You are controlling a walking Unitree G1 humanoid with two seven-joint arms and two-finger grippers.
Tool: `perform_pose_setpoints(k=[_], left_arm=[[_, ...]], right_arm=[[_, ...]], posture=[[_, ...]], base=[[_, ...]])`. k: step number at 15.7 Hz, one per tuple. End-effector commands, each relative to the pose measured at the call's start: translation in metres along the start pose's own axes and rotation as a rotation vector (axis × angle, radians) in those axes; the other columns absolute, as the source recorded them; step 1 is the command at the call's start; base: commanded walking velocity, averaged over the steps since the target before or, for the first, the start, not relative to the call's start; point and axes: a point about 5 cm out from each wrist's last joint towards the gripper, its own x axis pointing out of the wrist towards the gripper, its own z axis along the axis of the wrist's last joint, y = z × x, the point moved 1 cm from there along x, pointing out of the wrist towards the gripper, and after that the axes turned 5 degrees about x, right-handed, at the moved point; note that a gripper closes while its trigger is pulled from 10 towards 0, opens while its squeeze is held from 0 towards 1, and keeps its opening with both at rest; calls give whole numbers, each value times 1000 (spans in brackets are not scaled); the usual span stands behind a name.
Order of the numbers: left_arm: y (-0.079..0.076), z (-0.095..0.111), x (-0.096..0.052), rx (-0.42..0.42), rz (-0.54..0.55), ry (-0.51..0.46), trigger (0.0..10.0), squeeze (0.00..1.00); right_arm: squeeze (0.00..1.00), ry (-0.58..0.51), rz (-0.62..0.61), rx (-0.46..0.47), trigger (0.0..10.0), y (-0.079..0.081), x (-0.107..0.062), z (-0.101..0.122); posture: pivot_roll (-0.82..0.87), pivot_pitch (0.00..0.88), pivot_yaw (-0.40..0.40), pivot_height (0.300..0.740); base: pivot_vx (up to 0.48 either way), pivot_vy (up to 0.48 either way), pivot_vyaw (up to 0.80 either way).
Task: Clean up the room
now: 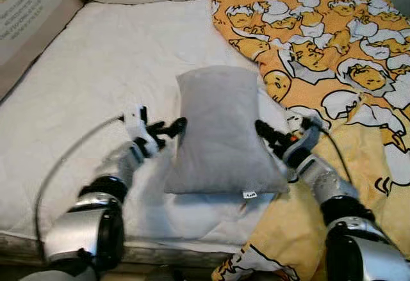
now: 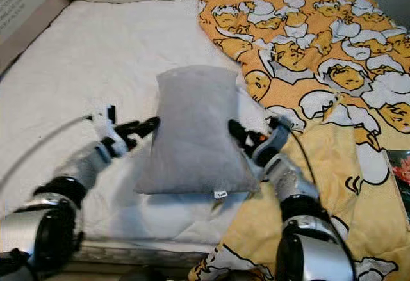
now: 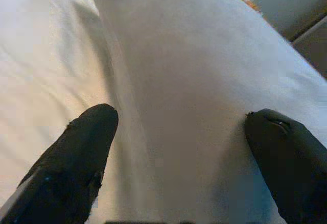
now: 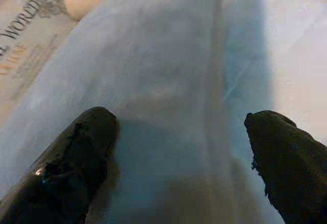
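Pillow (image 1: 220,127), grey, lies mid-bed on the white sheet (image 1: 96,70), its right edge beside an orange blanket (image 1: 333,44). Left pincer (image 1: 163,130) and right pincer (image 1: 268,134) flank it, each spread wide with fingers against its sides, neither closed on it.

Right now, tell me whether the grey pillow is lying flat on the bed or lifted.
Lifted. The grey pillow stands up off the white sheet, pressed between the left gripper and right gripper.

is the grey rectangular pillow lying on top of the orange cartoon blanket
No, the grey rectangular pillow sits mostly on the white quilted mattress cover, between the left gripper and right gripper, beside the orange cartoon blanket.
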Motion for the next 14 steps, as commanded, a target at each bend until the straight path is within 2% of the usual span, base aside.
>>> perform_pose_setpoints(k=[1, 3, 5, 6, 7, 8, 9, 10, 14], left_arm=[[-7, -16, 0, -62, -61, 35, 10000, 1000], [-19, -37, 1, -69, -147, 116, 10000, 1000], [-26, -51, 0, -27, -193, 176, 10000, 1000], [-26, -55, -1, 12, -188, 199, 8078, 1000], [-26, -58, -1, 32, -181, 217, 2941, 1000], [-26, -61, -1, 52, -162, 227, 0, 686], [-27, -58, 1, 41, -154, 210, 0, 82], [-27, -56, 2, 33, -156, 198, 0, 0], [-29, -52, 4, 21, -148, 177, 0, 0]], right_arm=[[1000, 39, 43, 49, 10000, 6, 3, -11], [1000, 102, 47, 45, 10000, 7, 5, -27], [1000, 133, 43, 9, 10000, 9, 6, -37], [0, 136, 43, -9, 1098, 9, 6, -39], [0, 142, 47, -39, 0, 9, 7, -41], [0, 142, 47, -61, 0, 9, 7, -43], [0, 148, 39, -74, 0, 8, 7, -45], [0, 158, 32, -86, 0, 7, 7, -46], [0, 188, 29, -148, 0, 8, 8, -54]], posture=[[-17, 60, 69, 740], [-12, 57, 63, 740], [-6, 54, 57, 740], [-5, 52, 56, 740], [-3, 51, 55, 740], [1, 47, 53, 740], [3, 44, 52, 740], [6, 39, 52, 740], [10, 28, 53, 740]], base=[[0, 0, 0], [0, 0, 0], [0, 0, 0], [0, 0, 0], [0, 0, 0], [0, 0, 0], [0, 0, 0], [0, 0, 0], [0, 0, 0]])
